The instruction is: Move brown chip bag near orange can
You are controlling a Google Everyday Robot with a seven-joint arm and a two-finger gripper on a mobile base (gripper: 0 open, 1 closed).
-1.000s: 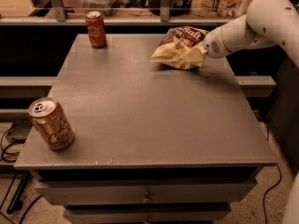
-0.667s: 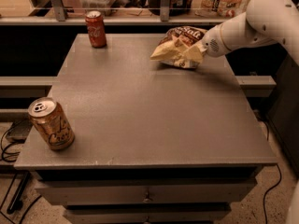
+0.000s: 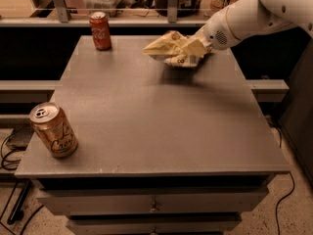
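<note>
My gripper sits in the upper right of the frame, over the far side of the table, and it is pinching the right end of the brown chip bag. The bag sticks out from my fingers toward the left of the frame, so its long axis runs roughly left to right, with the pale, pointed end leading left. A soft shadow lies on the table beneath it, so I judge the bag is off the surface rather than resting on it.

The orange can stands upright in the lower left of the frame, near the front left corner of the table and well apart from the bag. From my gripper it lies diagonally down and left across the open tabletop. The free end of the bag already points to that side. The red cola can stands in the upper left, off that diagonal.
</note>
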